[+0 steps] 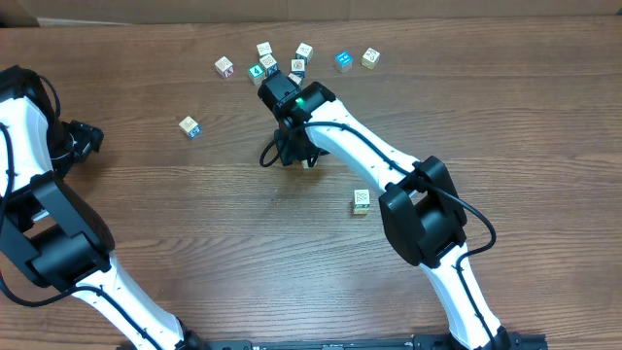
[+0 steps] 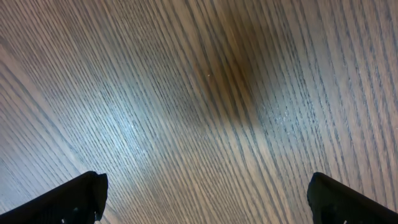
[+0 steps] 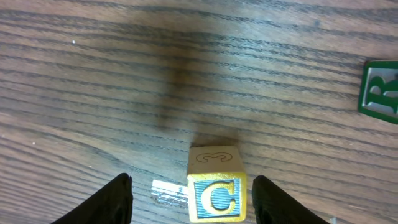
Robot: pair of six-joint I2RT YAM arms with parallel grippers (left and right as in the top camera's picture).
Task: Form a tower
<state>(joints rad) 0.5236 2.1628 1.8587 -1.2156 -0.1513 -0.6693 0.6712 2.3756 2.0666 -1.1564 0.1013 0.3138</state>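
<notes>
C cube, between the right fingers, cut off below.

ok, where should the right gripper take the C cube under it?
Pinch the two side faces flanking the C face, from above. The C cube sits flat and square between the right gripper's open fingers, so those faces run parallel to the pads.

C cube flanked by uneven gaps inside the right hand; cubes crowded along the tabletop's far edge.
</notes>
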